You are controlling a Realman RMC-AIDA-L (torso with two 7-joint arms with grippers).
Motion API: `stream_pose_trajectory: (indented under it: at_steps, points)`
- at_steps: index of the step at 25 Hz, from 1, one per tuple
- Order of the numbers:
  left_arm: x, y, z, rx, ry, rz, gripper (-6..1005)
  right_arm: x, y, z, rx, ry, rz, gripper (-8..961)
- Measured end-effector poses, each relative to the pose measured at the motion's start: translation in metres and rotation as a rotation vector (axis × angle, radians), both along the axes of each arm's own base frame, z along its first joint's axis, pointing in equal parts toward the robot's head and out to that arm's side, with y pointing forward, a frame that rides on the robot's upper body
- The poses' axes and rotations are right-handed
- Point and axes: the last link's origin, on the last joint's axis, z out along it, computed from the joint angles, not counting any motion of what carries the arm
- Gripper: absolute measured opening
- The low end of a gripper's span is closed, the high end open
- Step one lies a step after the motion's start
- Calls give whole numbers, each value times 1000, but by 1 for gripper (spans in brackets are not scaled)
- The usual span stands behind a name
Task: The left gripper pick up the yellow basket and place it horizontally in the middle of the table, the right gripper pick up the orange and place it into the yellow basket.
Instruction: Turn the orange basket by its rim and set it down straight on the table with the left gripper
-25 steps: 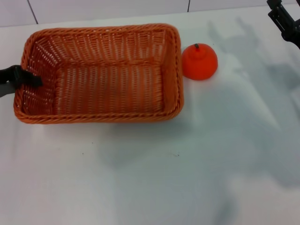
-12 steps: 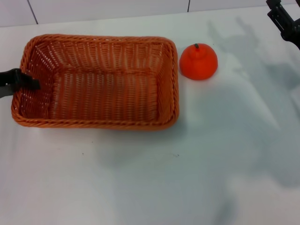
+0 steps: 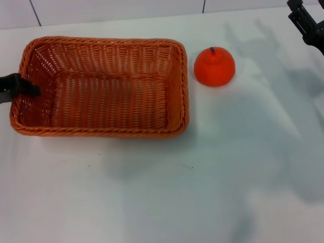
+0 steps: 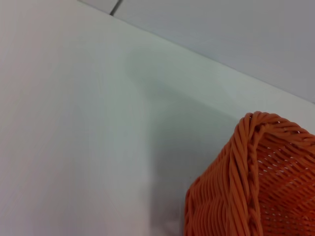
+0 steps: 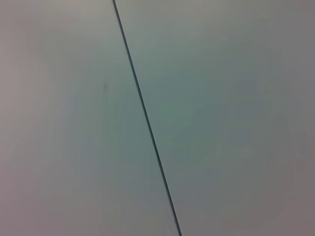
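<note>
Basket (image 3: 101, 86) at 10 o'clock on desk (image 3: 202, 192), left end effector (image 3: 20, 87) clamped on its short wall for positioning. Orange (image 3: 214, 66) sits at 3 o'clock beside it. Right end effector (image 3: 306, 20) parked at 1 o'clock, fingers open.

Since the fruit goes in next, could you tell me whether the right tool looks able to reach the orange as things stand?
Probably yes: the orange sits uncovered on the table beside the yellow basket, with nothing between it and the right tool at the far right.

No readable text, label, brand, number or sign on anything in view.
</note>
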Motion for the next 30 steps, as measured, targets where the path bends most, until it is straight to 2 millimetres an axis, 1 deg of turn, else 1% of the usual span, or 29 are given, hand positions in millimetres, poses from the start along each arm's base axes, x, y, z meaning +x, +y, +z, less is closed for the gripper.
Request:
stream_pose_trajectory:
  at_steps: [9,14,19,24,30]
  points:
    - [4,2,-2,-10,22,-10,128,-1,3,-1,-4,-2,-2,865]
    - [5,5,1,12,32,-13,132,-1,5,-1,-7,-4,-7,864]
    - [7,7,4,37,38,-20,328,0,5,-1,-11,-6,-15,862]
    - [11,8,6,56,49,-40,496,0,5,-1,-9,-5,-16,860]
    - [7,9,10,88,70,-40,736,-1,6,-1,-8,-4,-15,858]
